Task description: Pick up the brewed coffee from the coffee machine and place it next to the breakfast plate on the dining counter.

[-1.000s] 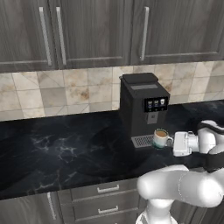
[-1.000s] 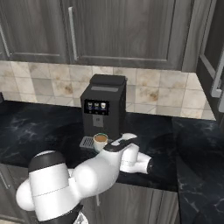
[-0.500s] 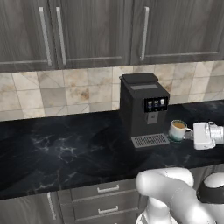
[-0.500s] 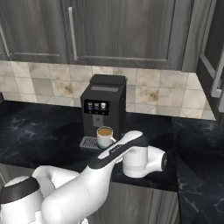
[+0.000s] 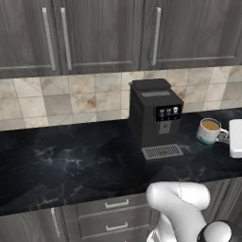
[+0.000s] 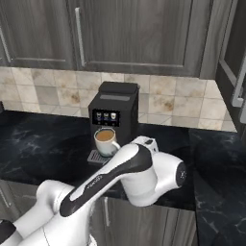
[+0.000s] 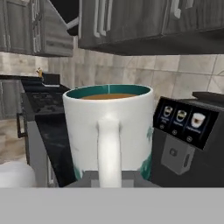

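The brewed coffee (image 5: 209, 131) is a white mug with a teal base band and light brown coffee inside. It hangs above the black counter, right of the coffee machine (image 5: 156, 113) and off its silver drip tray (image 5: 162, 151). My gripper (image 5: 225, 138) is shut on the mug's handle (image 7: 108, 148), and its dark fingertips (image 7: 89, 177) show beside that handle. In the right base view the mug (image 6: 104, 141) sits in front of the machine (image 6: 114, 111), with my arm crossing below it. The breakfast plate and the dining counter are out of view.
The black marble wall counter (image 5: 71, 165) runs left and right under dark upper cabinets (image 5: 104, 33) and a tiled backsplash (image 5: 71, 99). Drawers (image 5: 116, 204) sit below it. A dark stove (image 7: 43, 100) lies further along the counter in the hand view.
The mug has left the drip tray and travelled away from the machine, to the right in the left base view, held by its handle. The arm has swung the same way.
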